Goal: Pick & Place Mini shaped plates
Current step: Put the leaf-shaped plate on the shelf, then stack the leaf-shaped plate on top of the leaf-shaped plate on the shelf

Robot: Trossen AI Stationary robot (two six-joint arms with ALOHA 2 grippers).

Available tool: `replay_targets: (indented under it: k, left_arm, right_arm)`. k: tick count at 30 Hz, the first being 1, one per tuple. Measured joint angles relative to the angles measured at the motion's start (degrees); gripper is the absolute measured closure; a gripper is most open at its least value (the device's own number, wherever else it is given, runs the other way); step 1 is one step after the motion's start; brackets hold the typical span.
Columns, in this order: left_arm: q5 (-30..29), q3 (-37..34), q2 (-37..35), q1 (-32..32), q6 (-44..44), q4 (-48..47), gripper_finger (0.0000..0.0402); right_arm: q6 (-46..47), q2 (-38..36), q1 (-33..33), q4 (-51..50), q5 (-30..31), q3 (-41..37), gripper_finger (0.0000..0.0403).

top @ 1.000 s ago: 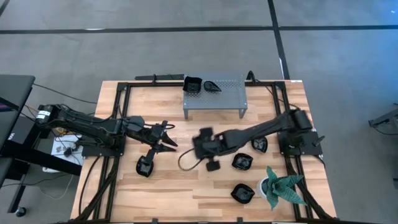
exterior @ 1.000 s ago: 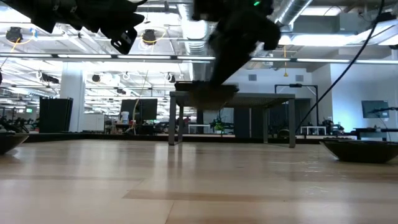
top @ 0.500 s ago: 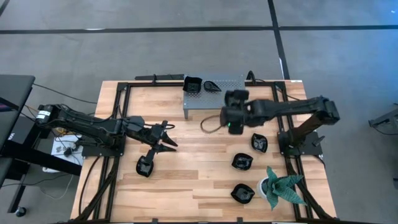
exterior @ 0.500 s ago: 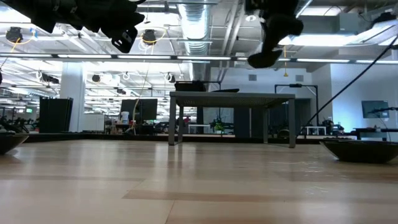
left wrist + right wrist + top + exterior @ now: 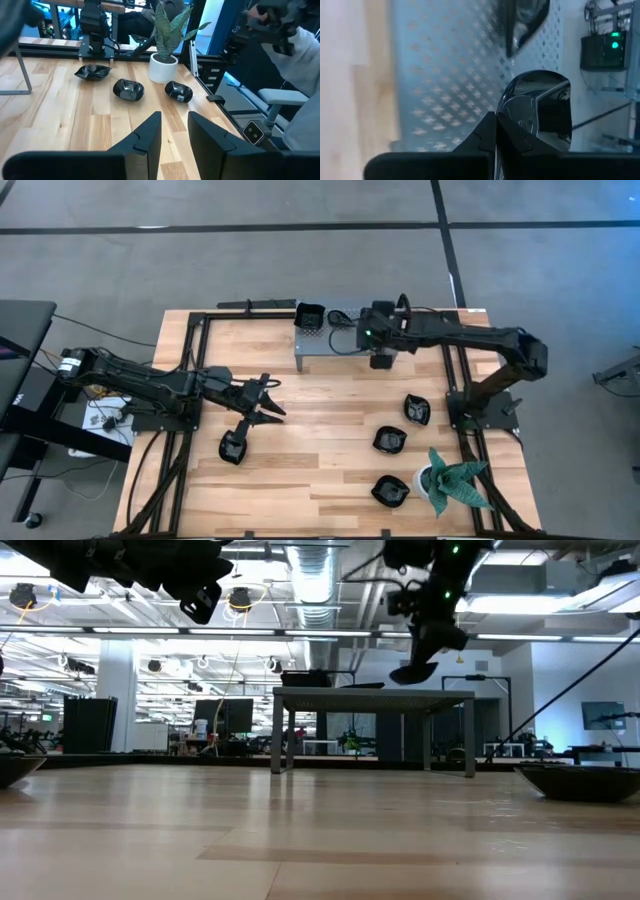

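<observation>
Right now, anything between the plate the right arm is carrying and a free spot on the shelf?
Nothing visible. The right gripper holds a glossy plate over the perforated shelf, bare below it. Two plates already sit there: a square one at the left corner and a leaf-shaped one just ahead.

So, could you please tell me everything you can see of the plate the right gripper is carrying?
The plate is a small glossy black dish with a rounded rim, mirror-bright as if glazed. The right gripper is shut on its edge and holds it above the grey perforated shelf, clear of the surface in the low view. Another black dish already lies on the shelf beyond it, not touching. Its full outline is hidden by the fingers.
</observation>
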Motion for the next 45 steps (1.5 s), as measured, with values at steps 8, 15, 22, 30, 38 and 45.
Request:
replay_targets:
  k: [8,15,22,30,38,45]
  left_arm:
    - [-0.02,0.00,0.00,0.00,-0.06,0.02,0.0304]
    - [0.00,0.00,-0.02,0.00,-0.23,0.02,0.0304]
    - [-0.02,0.00,0.00,0.00,-0.26,0.58,0.0304]
    - [-0.01,0.00,-0.01,0.00,-0.30,0.85,0.0304]
    - [-0.02,0.00,0.00,-0.01,-0.32,2.60,0.0304]
    - [-0.02,0.00,-0.02,0.00,-0.32,3.14,0.0304]
  right_arm:
    - [-0.33,1.38,-4.59,0.52,-3.82,0.01,0.0399]
    - [-0.30,1.38,-4.93,0.22,-7.53,0.02,0.0398]
    - [1.06,1.38,-4.95,0.08,-7.38,0.02,0.0361]
    - [5.72,1.38,-1.62,-0.20,-2.80,0.02,0.0310]
    - [15.98,1.35,9.64,-10.27,1.74,5.11,0.0292]
    - [48.22,1.35,19.85,-15.02,-20.73,8.61,0.0290]
